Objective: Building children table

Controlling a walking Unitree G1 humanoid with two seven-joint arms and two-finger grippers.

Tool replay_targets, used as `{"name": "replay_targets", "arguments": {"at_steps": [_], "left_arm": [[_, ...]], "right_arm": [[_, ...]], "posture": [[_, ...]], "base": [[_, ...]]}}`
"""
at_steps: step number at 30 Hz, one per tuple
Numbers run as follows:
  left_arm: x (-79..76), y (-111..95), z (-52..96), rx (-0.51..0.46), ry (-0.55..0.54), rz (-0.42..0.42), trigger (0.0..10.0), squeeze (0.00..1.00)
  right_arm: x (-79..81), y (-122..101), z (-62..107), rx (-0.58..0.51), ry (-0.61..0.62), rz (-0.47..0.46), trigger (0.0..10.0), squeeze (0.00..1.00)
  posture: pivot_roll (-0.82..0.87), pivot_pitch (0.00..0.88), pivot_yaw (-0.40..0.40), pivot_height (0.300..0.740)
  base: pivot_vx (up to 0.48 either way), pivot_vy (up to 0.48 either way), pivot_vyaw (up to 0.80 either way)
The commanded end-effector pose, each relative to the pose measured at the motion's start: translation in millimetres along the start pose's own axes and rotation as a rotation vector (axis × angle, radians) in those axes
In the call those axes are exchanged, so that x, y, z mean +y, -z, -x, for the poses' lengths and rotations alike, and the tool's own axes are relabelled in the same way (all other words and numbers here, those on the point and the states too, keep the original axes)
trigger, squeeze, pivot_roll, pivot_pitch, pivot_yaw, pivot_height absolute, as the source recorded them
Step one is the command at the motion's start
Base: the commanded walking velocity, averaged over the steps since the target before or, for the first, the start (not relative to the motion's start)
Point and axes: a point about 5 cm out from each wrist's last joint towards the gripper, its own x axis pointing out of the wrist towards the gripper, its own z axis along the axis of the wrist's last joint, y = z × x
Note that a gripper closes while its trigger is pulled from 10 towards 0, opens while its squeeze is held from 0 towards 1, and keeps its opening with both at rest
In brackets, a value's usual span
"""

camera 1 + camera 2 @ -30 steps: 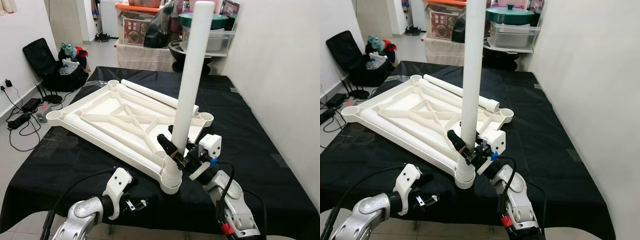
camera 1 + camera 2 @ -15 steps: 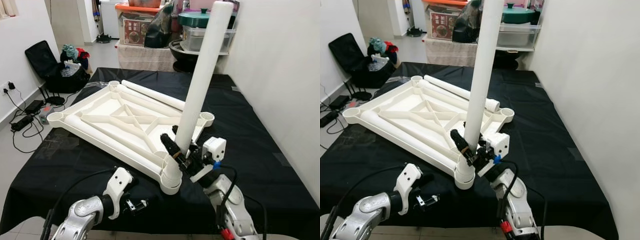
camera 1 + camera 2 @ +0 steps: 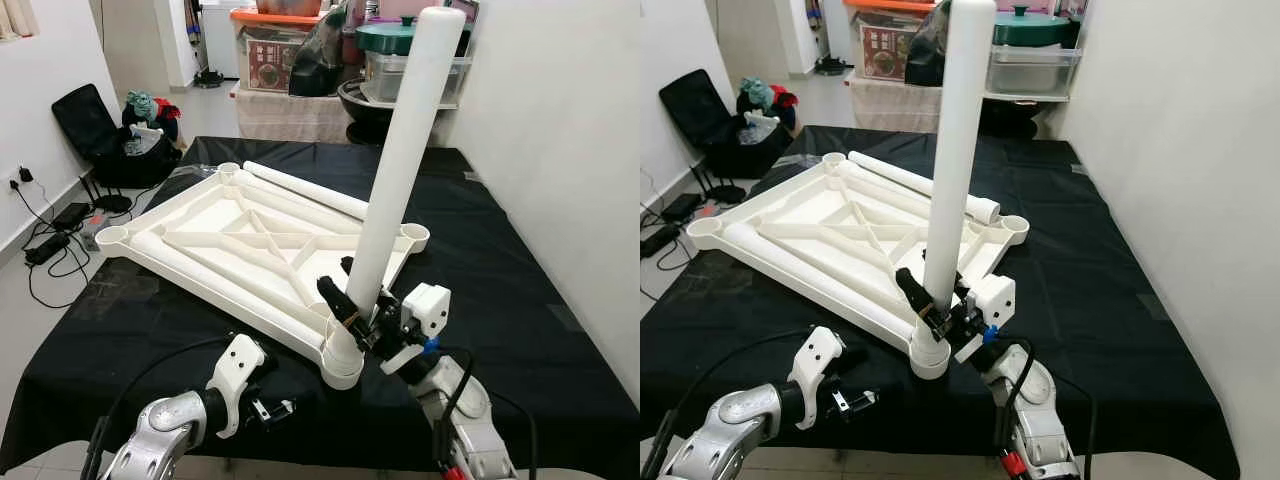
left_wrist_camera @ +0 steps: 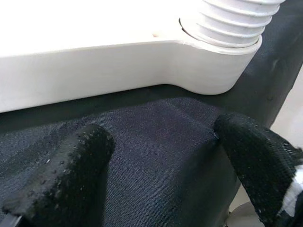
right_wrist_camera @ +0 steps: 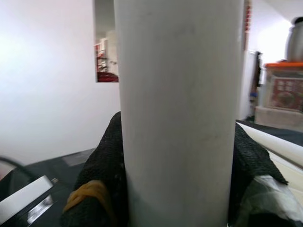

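My 2 black grippers, right (image 3: 345, 305) and left (image 3: 272, 410); white leg (image 3: 395, 170), white tabletop (image 3: 230, 240), black cloth (image 3: 500, 260).

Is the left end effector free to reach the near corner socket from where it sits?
Probably yes. The left end effector is open above the black cloth, just short of the socket, with nothing between them.

The leg (image 5: 177, 113) runs off both edges between the right fingers (image 5: 106, 175), its ends unseen; the fingertips hide behind it.
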Motion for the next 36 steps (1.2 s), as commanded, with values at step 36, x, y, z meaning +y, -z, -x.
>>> {"name": "replay_targets", "arguments": {"at_steps": [36], "left_arm": [[-3.1, 8.3, 3.7, 0.022, -0.020, 0.029, 10.0, 0.00]], "right_arm": [[-2.2, 7.7, -6.5, 0.118, -0.264, -0.104, 0.0, 0.00]], "posture": [[0.10, 0.000, -0.075, 0.740]], "base": [[0.000, 0.000, 0.00]]}}
